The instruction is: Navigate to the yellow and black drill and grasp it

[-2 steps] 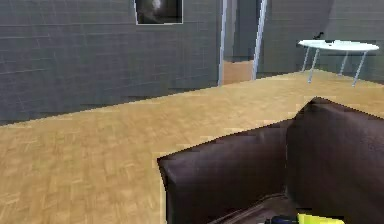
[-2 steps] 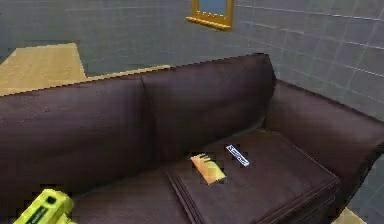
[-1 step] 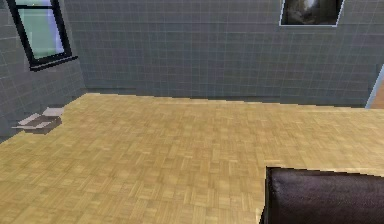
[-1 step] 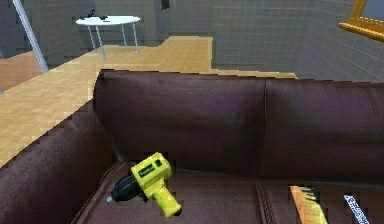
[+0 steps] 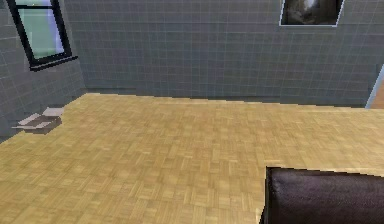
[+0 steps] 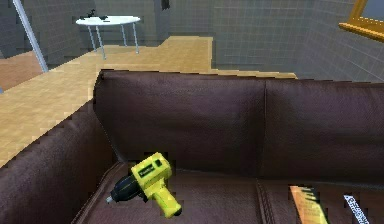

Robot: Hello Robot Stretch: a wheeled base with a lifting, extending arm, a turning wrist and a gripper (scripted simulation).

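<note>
A yellow and black drill [image 6: 146, 184] lies on the seat cushion of a dark brown leather sofa [image 6: 230, 120], toward the arm side view's lower left. Its black nose points toward the left and its yellow handle angles down to the right. A corner of the same dark sofa [image 5: 325, 197] sits at the forward view's bottom right.
On the sofa seat at the arm side view's right lies a flat yellow and dark item [image 6: 309, 202]. A white round table [image 6: 108, 22] stands far behind on parquet floor. The forward view has open parquet floor [image 5: 170, 150], a dark-framed window [image 5: 42, 30], a wall picture [image 5: 311, 11] and a small flat grey thing [image 5: 38, 122] by the wall.
</note>
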